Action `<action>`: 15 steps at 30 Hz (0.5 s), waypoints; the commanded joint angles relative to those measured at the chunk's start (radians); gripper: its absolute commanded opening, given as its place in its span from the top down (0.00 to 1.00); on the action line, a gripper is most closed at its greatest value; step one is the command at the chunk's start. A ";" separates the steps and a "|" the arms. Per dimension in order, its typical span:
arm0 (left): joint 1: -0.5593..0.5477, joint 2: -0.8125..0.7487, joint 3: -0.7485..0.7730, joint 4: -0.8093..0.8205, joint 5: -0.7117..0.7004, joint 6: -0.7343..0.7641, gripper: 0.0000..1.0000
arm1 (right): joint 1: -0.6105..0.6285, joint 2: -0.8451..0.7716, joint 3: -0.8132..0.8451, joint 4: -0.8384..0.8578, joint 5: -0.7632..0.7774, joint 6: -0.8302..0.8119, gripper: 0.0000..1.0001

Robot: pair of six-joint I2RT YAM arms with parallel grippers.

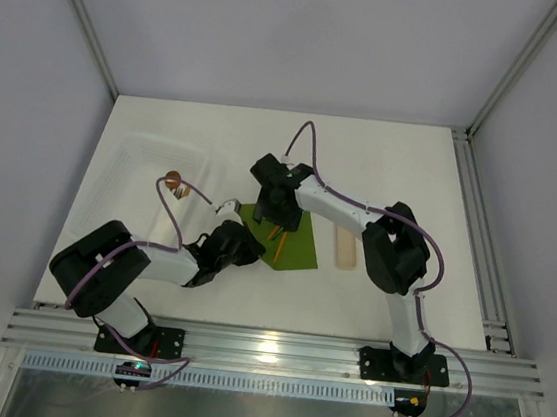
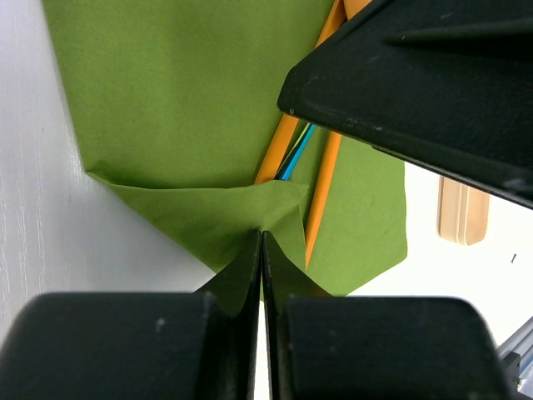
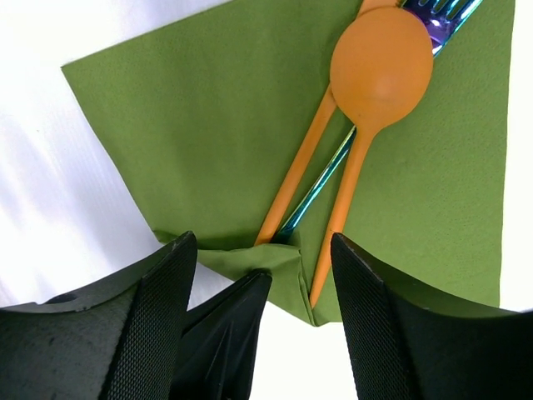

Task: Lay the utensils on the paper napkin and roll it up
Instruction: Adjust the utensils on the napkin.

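The olive-green paper napkin (image 1: 294, 249) (image 2: 191, 100) (image 3: 208, 125) lies flat mid-table. On it rest the utensils: an orange spoon (image 3: 381, 67), a second orange handle (image 3: 300, 162) (image 2: 279, 142) and an iridescent metal fork (image 3: 437, 21), side by side with handle ends toward the napkin's near corner. My left gripper (image 1: 254, 248) (image 2: 262, 237) is shut on that corner, which is folded up against the handle ends. My right gripper (image 1: 275, 223) (image 3: 262, 242) hovers open just above the middle of the napkin, over the utensils and touching nothing.
A clear plastic tray (image 1: 138, 157) stands at the left with a small brown object (image 1: 173, 181) in it. A pale tan oblong case lies just right of the napkin. White walls enclose the table on three sides.
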 commanded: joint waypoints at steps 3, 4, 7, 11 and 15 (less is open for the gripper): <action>-0.004 -0.030 -0.012 -0.009 -0.008 0.031 1.00 | 0.017 -0.006 -0.015 -0.029 0.036 0.043 0.29; -0.004 -0.030 -0.012 -0.009 -0.008 0.029 1.00 | 0.020 -0.012 -0.021 -0.031 0.039 0.049 0.29; -0.004 -0.035 -0.011 -0.012 -0.010 0.031 1.00 | 0.024 -0.013 -0.049 -0.015 0.031 0.056 0.29; -0.004 -0.035 -0.009 -0.012 -0.010 0.032 1.00 | 0.034 -0.015 -0.078 0.003 0.031 0.073 0.29; -0.004 -0.030 -0.009 -0.012 -0.008 0.032 1.00 | 0.040 -0.006 -0.083 0.020 0.013 0.078 0.31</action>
